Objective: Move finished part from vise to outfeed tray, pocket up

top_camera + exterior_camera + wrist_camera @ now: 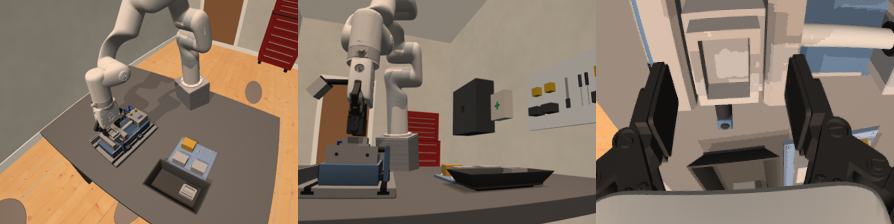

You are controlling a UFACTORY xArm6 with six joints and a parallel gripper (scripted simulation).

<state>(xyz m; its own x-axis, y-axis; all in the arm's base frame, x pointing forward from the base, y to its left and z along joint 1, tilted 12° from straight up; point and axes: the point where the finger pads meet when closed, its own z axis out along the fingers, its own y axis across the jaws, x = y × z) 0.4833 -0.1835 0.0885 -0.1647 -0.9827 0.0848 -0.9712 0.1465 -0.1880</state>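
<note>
So the gripper (732,106) is hanging right over the vise (123,134), fingers spread apart with nothing between them. The wrist view shows the finished part (725,63) sitting clamped between the pale vise jaws, pocket facing up at the camera, and the two black fingers sit either side of it but just short of it. From the side, the fingertips look about level with the top of the part (355,140), though that angle is too flat to tell if they touch. The outfeed tray (154,175) is well off to the side on the table (235,131), with another pocketed part (187,191) lying in its corner.
</note>
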